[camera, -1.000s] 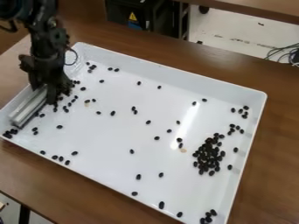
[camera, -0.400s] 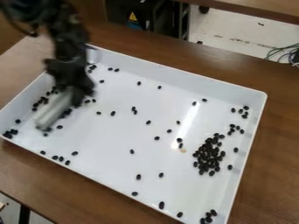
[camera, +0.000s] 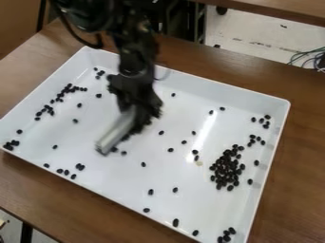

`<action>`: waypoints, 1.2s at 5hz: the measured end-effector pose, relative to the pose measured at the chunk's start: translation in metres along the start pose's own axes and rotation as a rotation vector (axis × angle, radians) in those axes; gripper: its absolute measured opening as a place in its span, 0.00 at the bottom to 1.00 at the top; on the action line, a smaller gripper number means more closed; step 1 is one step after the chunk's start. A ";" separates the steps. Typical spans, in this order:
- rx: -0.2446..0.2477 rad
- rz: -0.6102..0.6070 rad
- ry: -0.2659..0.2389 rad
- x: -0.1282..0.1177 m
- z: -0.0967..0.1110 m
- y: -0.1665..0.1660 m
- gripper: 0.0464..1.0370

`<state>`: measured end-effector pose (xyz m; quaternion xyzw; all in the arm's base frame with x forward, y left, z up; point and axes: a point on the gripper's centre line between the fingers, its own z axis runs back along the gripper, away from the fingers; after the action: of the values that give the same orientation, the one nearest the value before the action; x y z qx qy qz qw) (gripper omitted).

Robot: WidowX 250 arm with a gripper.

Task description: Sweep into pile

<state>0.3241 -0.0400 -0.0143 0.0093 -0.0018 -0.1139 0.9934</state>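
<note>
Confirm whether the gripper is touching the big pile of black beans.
Apart. The camera view shows open white tray between the gripper and the pile.

Here we are, up above the white tray — looking down at a slant, near enough that it spans most of the view. We face across the table — floor at upper right.

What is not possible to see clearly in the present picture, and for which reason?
All in the camera view:
Lower edge of the light bar: blurred, so its contact with the white tray is uncertain.
Any dark pieces behind the claw: hidden by it.
Exact count in the dense pile: pieces too small and crowded.
Tray's nearest corner: cut off by the bottom edge.
Upper part of the arm: cut off by the top edge.
</note>
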 end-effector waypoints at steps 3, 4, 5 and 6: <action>-0.031 -0.008 0.045 -0.010 0.034 -0.110 0.32; 0.039 0.140 0.013 0.007 0.055 -0.062 0.32; 0.133 0.393 0.019 0.004 0.056 -0.003 0.32; 0.141 0.629 0.006 -0.006 0.047 0.042 0.32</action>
<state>0.3276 0.0012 0.0335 0.0772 -0.0097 0.1989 0.9769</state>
